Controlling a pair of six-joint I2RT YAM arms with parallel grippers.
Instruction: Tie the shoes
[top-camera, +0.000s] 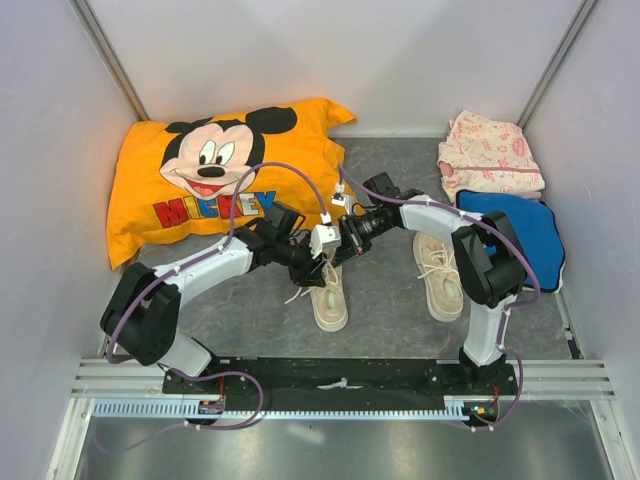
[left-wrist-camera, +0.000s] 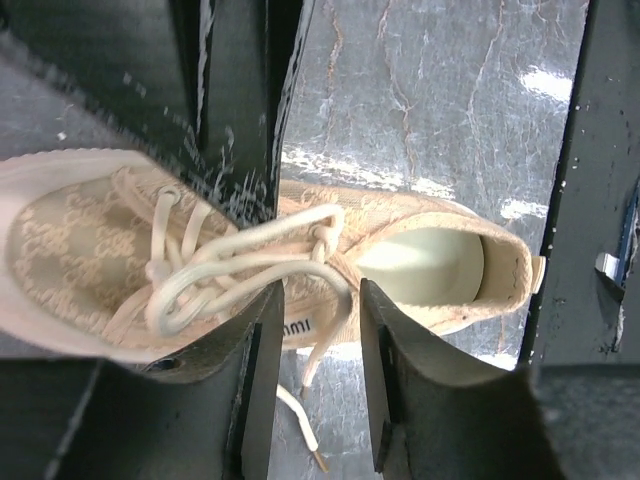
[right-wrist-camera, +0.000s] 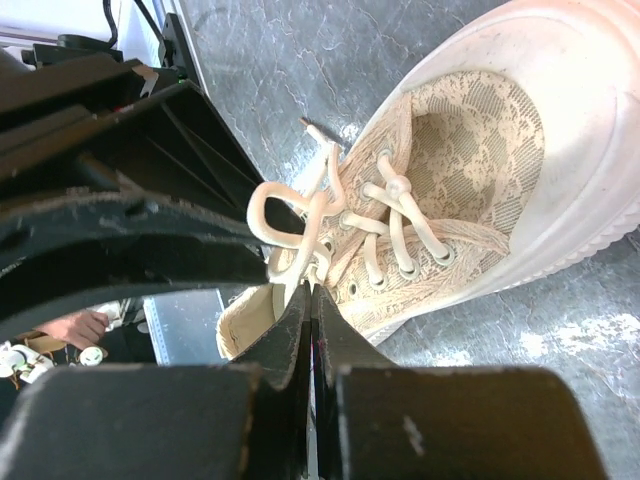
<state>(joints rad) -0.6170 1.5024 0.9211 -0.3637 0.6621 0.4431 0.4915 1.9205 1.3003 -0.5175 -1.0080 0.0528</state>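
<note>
- The shoes are on the grey table (top-camera: 390, 300), side by side and a little apart, both with the toe away from the arm bases; so the long axis of each one runs from near to far.
- The work is on the left shoe (top-camera: 330, 300), which lies between the two bases; the right shoe (top-camera: 440, 278) is just in front of the right arm, its laces loose and not touched.
- Both grippers meet over the laces of the left shoe, very near one another; the left gripper (left-wrist-camera: 322, 325) comes from the left side, the right gripper (right-wrist-camera: 308, 298) reaches across from the right.
- The right fingers are pressed together, and a strand of the white lace (right-wrist-camera: 285, 215) goes from the loose loop at the top eyelets down into their tips; I judge they pinch it.
- The left fingers (left-wrist-camera: 262, 385) stand apart and hold nothing; a free strand hangs over the side of the shoe and passes in the gap between them, its end below.
- In the left wrist view the shoe lies across the fingers, toe to the left and heel opening to the right.
- As I judge it, the knot is not yet made; the next move depends on this free strand, which is already between the left fingers, so they only need to close on it.
</note>
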